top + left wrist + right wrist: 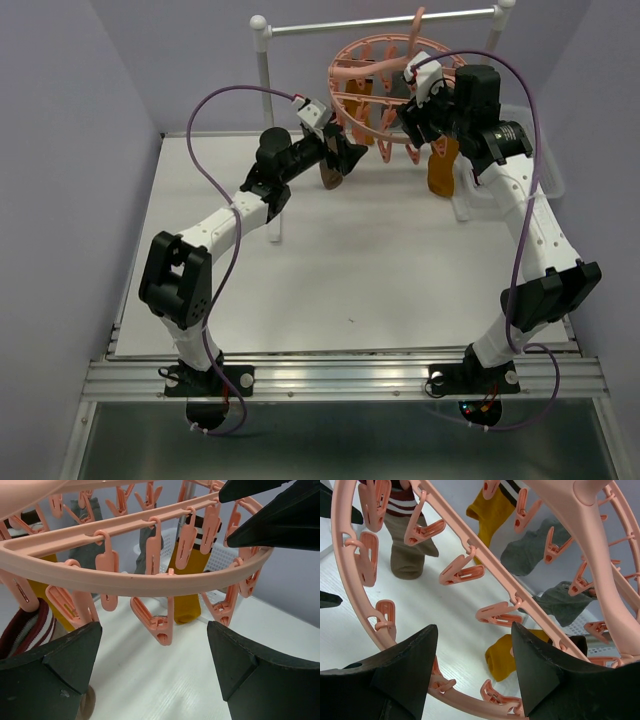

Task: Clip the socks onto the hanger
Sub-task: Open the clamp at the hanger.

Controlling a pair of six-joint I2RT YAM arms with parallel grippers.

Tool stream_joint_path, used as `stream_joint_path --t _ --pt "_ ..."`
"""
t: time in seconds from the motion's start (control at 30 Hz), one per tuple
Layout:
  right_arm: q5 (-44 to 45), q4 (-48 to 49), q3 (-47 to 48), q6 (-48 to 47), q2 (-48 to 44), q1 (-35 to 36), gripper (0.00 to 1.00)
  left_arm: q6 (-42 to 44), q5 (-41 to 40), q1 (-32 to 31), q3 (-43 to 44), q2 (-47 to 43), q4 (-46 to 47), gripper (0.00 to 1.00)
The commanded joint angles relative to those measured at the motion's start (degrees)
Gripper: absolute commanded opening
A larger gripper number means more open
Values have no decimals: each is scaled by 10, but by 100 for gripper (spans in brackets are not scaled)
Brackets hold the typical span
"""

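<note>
- The hanger (150, 582) hangs on the rail (380, 22), with several socks (492, 510) clipped to it.
- Left gripper (155, 645) gapes wide and empty; right gripper (474, 630), half open beside the hanger, holds nothing.
- Next, probably: close the left gripper at the hanger, by the brown sock.

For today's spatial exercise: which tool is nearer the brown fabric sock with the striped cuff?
Left. The left tool is beside the brown fabric sock; the right tool is across the salmon-pink round plastic hanger.
</note>
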Motion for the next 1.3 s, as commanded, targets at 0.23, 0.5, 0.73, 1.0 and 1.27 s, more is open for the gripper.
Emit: stream_joint_path --t 0.23,0.5,0.73,1.0,1.27 --pt "-24 -14 22 11 -4 -1 66 -17 4 2 58 29 64 97" --pt "-26 -16 19 13 -9 -1 65 -41 8 2 90 55 72 93" --pt "-24 -16 16 15 -13 -1 65 -69 3 2 89 59 101 81" --pt "-24 -15 15 18 -13 -1 65 -84 -2 2 87 63 108 65" --pt "-22 -14 9 19 -16 -1 65 -104 4 2 76 58 128 49"
